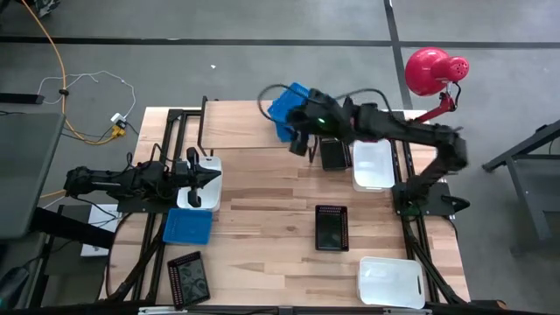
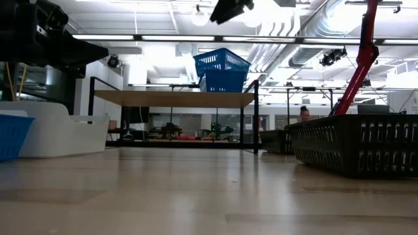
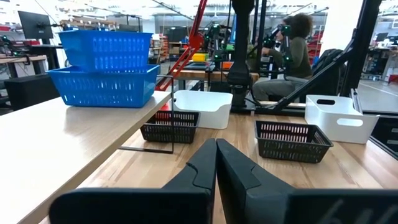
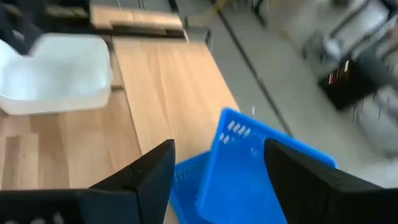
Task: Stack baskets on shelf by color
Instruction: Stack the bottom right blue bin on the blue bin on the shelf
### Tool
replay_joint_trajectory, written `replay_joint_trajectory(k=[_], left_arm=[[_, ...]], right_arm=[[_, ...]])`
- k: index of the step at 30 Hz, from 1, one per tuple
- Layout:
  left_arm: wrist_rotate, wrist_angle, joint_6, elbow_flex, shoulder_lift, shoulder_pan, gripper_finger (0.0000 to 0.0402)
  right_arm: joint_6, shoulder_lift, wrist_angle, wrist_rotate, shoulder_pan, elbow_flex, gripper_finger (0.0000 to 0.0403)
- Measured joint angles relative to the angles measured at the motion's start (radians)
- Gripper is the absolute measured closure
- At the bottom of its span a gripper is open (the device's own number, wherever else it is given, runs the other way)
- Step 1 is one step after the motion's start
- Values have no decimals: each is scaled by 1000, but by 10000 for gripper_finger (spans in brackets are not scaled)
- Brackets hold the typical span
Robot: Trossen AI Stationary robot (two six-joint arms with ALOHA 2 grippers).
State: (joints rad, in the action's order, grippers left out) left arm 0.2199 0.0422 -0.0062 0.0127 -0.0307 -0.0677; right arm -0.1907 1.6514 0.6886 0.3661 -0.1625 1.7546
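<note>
Two blue baskets (image 1: 287, 109) sit nested at the right end of the shelf (image 1: 236, 124), the upper one (image 3: 106, 48) askew in the lower one (image 3: 102, 85). My right gripper (image 4: 217, 149) hangs open just above them, clear of them in the low view (image 2: 232, 8). My left gripper (image 3: 216, 163) is shut and hovers over a white basket (image 1: 199, 185) at the table's left. A third blue basket (image 1: 188, 226) rests on the table near that white one.
Black mesh baskets (image 1: 334, 154) lie at the table's near left (image 1: 188, 278), its middle (image 1: 331, 227) and beside the shelf. White baskets stand at the right (image 1: 372, 164) and near right (image 1: 391, 282). A red lamp (image 1: 429, 70) stands at the far right corner. A person (image 3: 292, 50) sits beyond the table.
</note>
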Motion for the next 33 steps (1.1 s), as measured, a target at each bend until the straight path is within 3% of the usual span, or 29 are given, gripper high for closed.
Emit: replay_joint_trajectory(k=[5,11,16,19,33], left_arm=[[0,1,1,0,0,0,401],[0,0,0,0,0,0,401],[0,1,0,0,0,0,401],[0,1,0,0,0,0,401],[0,1,1,0,0,0,401]], right_arm=[[62,180,235,-20,-27,259,167],[79,326,341,21,-39,415,167],[58,376,349,128,-43,441,167],[55,378,358,140,-44,441,167],[127,386,430,21,-80,442,167]])
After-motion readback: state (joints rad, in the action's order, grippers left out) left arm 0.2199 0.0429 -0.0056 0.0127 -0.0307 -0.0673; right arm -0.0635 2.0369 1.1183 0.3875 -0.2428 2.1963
